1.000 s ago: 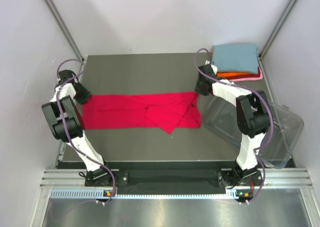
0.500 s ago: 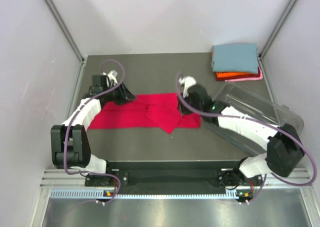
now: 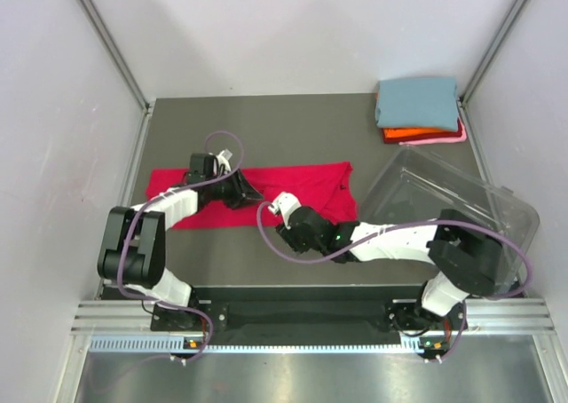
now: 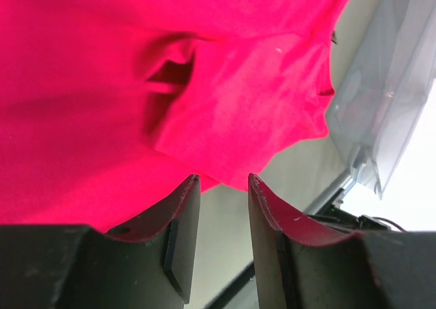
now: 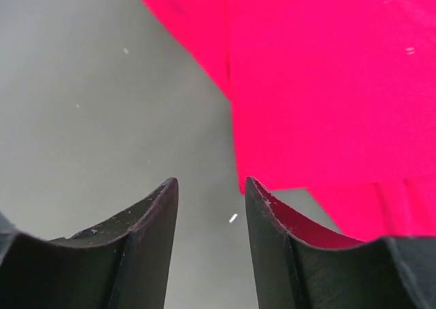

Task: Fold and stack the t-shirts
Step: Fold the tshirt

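Crimson t-shirt (image 3: 306, 183): laid out as a long flat band across mid counter (image 3: 266, 128), running left-right. Rumpled folds near its right end. One raised crease w/ a shadowed pocket shows in left wrist view.

L gripper (image 4: 223, 186): low over the shirt, left of centre. Jaws parted a moderate way, only bare counter in the gap, nothing gripped. Cloth edge sits just ahead of the fingertips. Contact w/ cloth: can't tell.

R gripper (image 5: 210, 186): arm reaches far across from the right, ending at the shirt's near edge, roughly mid-length. Jaws apart, gap shows grey counter only, empty. A corner of the red edge lies just beyond the tips. Touching or not: can't tell.

Far right corner: folded stack. Blue-grey t-shirt (image 3: 417, 101) on top, orange t-shirt (image 3: 417, 134) under it, pink t-shirt (image 3: 444, 140) showing as a thin strip at the bottom edge. Stack is well apart from the red shirt.

Clear plastic tub (image 3: 444, 199): tipped at an angle on the right side of the counter, near the red shirt's right end, w/ the R arm passing in front of it.
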Robot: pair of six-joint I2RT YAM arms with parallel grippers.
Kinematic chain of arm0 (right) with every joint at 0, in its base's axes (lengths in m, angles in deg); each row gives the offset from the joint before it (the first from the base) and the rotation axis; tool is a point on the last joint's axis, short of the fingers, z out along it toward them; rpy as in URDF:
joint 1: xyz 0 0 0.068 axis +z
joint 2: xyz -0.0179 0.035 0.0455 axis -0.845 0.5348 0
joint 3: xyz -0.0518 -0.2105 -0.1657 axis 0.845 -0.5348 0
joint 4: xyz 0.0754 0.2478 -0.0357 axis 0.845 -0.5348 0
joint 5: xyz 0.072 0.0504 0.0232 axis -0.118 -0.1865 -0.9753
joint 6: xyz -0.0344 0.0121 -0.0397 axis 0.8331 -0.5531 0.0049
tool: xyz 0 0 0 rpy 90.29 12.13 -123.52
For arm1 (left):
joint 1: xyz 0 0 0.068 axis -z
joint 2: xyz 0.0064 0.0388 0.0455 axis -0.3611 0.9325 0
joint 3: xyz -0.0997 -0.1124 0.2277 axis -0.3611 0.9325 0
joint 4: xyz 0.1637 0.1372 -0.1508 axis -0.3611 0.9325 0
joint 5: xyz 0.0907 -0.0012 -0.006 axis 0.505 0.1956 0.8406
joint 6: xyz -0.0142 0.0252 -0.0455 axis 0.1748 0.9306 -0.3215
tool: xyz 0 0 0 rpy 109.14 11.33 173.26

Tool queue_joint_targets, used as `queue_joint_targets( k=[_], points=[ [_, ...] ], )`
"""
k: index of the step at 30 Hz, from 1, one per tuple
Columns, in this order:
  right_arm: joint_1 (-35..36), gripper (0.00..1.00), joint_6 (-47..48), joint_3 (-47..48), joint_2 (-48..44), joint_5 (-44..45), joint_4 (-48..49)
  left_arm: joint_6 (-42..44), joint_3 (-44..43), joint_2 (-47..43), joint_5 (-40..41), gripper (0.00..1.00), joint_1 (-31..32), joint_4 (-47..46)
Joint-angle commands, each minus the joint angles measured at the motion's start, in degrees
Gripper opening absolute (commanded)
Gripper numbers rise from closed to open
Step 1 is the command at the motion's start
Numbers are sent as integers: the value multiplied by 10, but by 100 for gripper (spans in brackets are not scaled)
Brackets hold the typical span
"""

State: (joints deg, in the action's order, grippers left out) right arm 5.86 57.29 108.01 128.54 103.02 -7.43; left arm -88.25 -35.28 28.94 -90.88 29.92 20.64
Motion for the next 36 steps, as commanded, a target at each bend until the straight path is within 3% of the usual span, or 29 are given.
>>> queue_joint_targets(
  k=[1, 12, 36],
  points=[
    [14, 44, 14, 20, 30, 40, 45, 5, -5, 19, 13, 39, 7, -50],
    [23, 40, -4, 21, 64, 99, 14, 40, -15, 56, 54, 37, 8, -34],
    [15, 28, -46, 47, 101, 99, -42, 31, -17, 76, 41, 32, 15, -70]
  ],
)
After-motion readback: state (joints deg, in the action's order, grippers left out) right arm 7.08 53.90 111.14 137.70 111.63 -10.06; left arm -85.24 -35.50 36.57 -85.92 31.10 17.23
